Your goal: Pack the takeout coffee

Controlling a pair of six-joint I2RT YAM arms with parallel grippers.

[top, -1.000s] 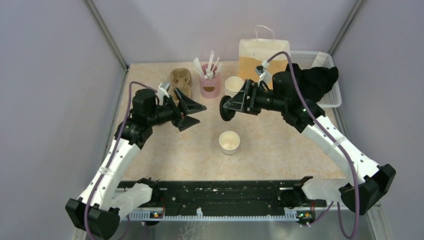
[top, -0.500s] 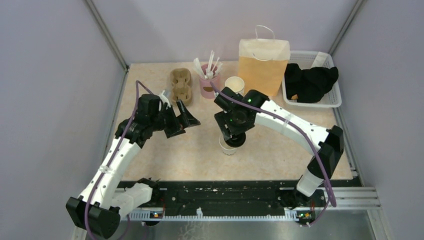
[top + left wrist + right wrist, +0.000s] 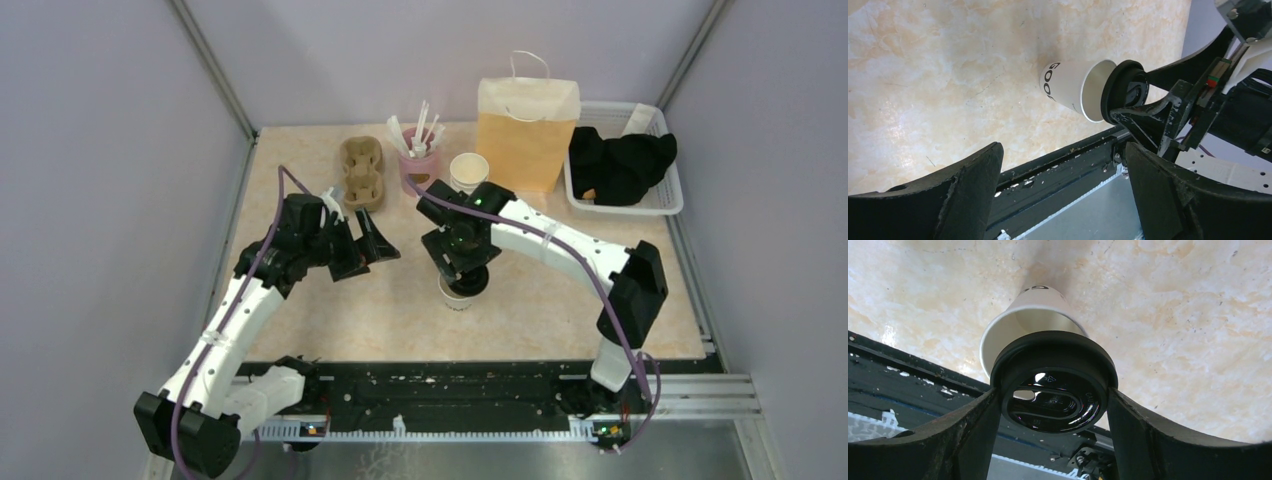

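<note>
Black lid (image 3: 1053, 390) pinched in right gripper (image 3: 1052, 396) — over white cup (image 3: 1068, 90), left gripper (image 3: 1063, 147) spread wide

table (image 3: 330, 310): beige, marbled
rear: cardboard cup carrier (image 3: 361, 172), pink holder (image 3: 420, 172), paper cup (image 3: 468, 170), paper bag (image 3: 527, 125), white basket (image 3: 640, 210)
centre: lettered white cup (image 3: 1065, 90)

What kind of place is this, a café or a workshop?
Probably a robot test booth staged as a coffee counter: plain grey panels enclose a small table with robot arms, and a paper carry bag, cardboard cup carrier and stacked paper cups stand on it.
</note>
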